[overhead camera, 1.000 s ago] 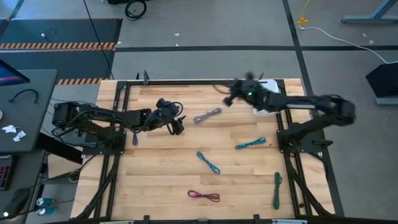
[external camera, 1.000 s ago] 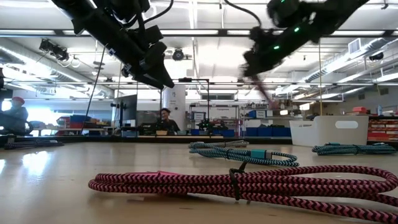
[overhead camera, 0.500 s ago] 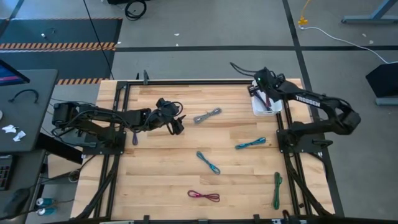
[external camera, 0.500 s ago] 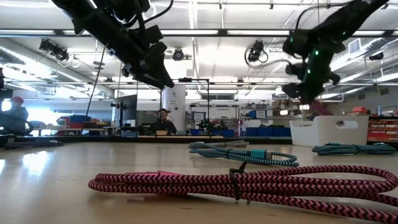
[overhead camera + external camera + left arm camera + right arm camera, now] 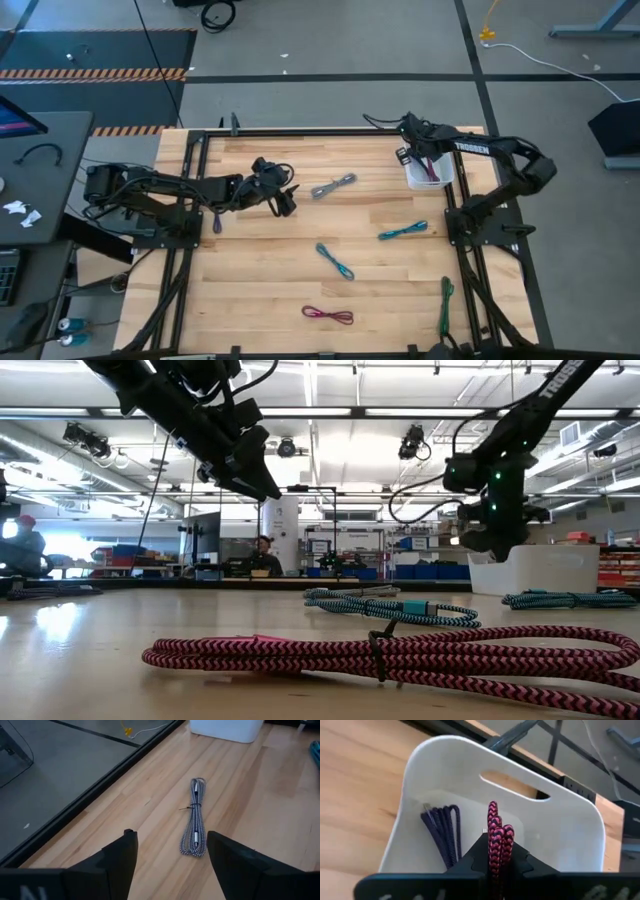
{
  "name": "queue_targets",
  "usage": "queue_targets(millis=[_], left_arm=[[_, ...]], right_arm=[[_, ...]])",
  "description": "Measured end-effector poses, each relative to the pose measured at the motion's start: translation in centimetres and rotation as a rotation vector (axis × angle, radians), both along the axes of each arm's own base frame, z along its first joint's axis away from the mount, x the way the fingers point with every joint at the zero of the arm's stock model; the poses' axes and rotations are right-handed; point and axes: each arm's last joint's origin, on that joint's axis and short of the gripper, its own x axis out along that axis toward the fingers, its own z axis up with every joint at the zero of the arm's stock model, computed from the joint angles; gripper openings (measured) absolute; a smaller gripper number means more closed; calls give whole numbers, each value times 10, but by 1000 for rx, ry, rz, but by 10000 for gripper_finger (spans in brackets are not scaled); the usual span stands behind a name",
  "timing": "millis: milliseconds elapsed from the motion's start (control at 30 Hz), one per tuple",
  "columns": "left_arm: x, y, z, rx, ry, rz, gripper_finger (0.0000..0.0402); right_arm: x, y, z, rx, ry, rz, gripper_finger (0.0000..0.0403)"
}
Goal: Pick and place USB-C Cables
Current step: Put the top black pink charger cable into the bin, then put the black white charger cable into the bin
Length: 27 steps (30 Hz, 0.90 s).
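Here, placing step: right gripper (image 5: 495,862) clamps magenta-red cable (image 5: 496,837) above white bin (image 5: 445,755), purple cable (image 5: 442,827) already inside. Next: release into bin. Left gripper (image 5: 170,852) wide apart, hovering near grey cable (image 5: 194,817) on table (image 5: 260,280), likely next pick.

red cable (image 5: 495,837) over bin | grey (image 5: 334,185), teal (image 5: 403,231), green (image 5: 445,305) flat on table
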Motion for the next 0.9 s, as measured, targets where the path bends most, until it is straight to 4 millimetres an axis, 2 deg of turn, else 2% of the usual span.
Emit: queue_targets(millis=[200,367,533,633,767,900], left_arm=[[0,0,0,-1,0,0,237],[0,0,0,-4,-2,2,233],[0,0,0,-5,-3,3,235],[0,0,0,-5,-3,3,232],[0,0,0,-2,-1,2,233],[0,0,0,-2,-1,1,231]], right_arm=[[1,-2,-4,4,37,14,82],[-2,2,11,-40,0,36,135],[-7,8,37,-139,-68,56,177],[-9,12,61,-195,-151,93,193],[-8,18,91,-238,-355,189,198],[-2,27,111,-245,-596,398,195]])
